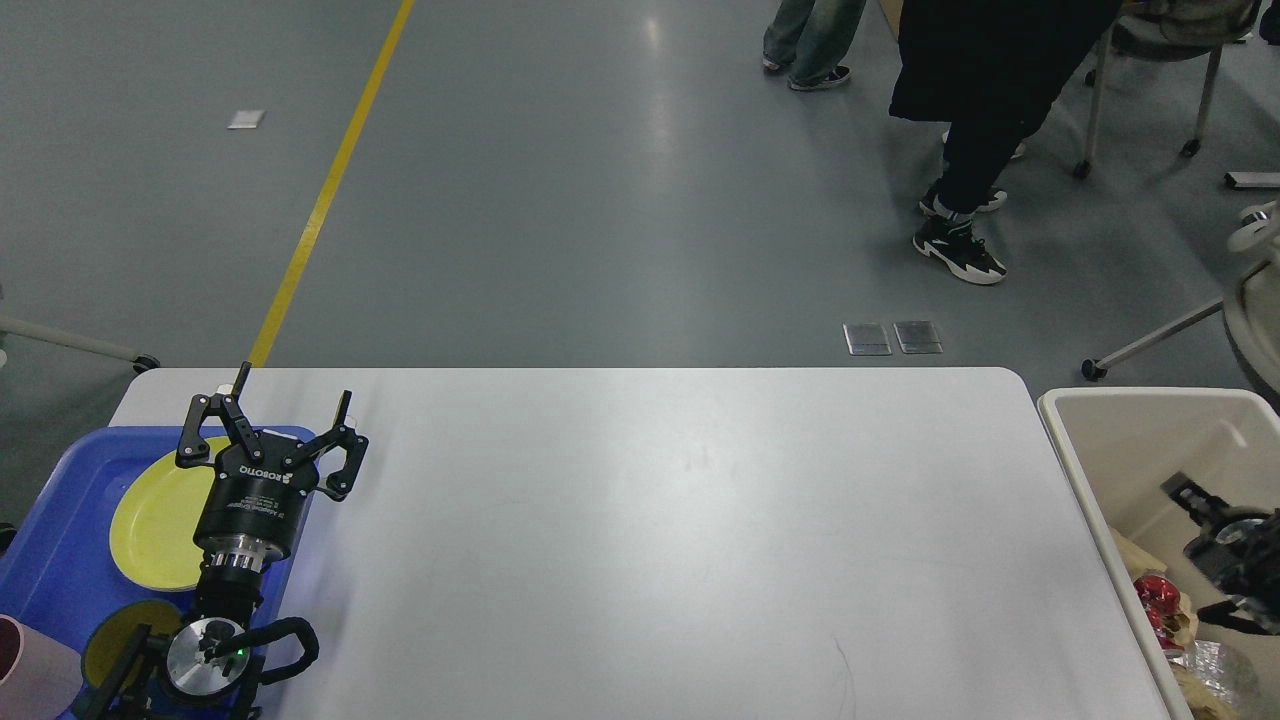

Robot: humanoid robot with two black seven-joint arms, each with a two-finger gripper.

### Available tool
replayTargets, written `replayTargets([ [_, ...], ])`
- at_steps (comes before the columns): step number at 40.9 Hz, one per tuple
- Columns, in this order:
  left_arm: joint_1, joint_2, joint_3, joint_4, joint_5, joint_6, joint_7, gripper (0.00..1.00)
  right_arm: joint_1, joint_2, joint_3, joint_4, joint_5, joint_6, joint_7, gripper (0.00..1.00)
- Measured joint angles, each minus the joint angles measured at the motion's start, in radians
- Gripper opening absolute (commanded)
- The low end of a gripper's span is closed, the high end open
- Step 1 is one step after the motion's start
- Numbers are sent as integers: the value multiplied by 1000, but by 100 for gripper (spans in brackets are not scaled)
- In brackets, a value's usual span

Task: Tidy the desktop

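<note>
Tidying the desktop [650, 520]: both arms at its ends

Left gripper [285, 410] hovers with fingers spread wide and empty above the blue tray [60, 560] holding a yellow plate [160, 515]; right gripper [1200, 500], too dark and cropped to judge, hangs over the beige bin [1090, 460] with its red scrap [1160, 595]. Judged nearly complete: lift the right arm up, clear of rims

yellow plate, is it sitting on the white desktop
No, the yellow plate lies inside the blue tray, not on the bare desktop.
</note>
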Motion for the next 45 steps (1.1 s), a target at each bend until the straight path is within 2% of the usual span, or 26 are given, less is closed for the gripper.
replayTargets([
  [7,0,0,0,0,0,0,0,96,113,-52,235,54,0,2,-1,100],
  [15,0,0,0,0,0,0,0,96,251,-105,448,242,-1,3,-3,100],
  [22,0,0,0,0,0,0,0,96,246,-152,663,410,0,4,1,100],
  [28,0,0,0,0,0,0,0,96,131,-176,938,520,-3,29,19,100],
  [29,0,0,0,0,0,0,0,96,110,-177,979,528,-4,42,32,100],
  [30,0,0,0,0,0,0,0,96,54,-175,1071,541,-8,75,80,100],
  [32,0,0,0,0,0,0,0,96,6,-172,1145,547,-11,104,134,100],
  [38,0,0,0,0,0,0,0,96,-172,-148,1378,558,-15,241,372,100],
  [40,0,0,0,0,0,0,0,96,-239,-121,1447,560,-17,333,452,100],
  [45,0,0,0,0,0,0,0,96,-323,-87,1529,560,-22,461,527,100],
])
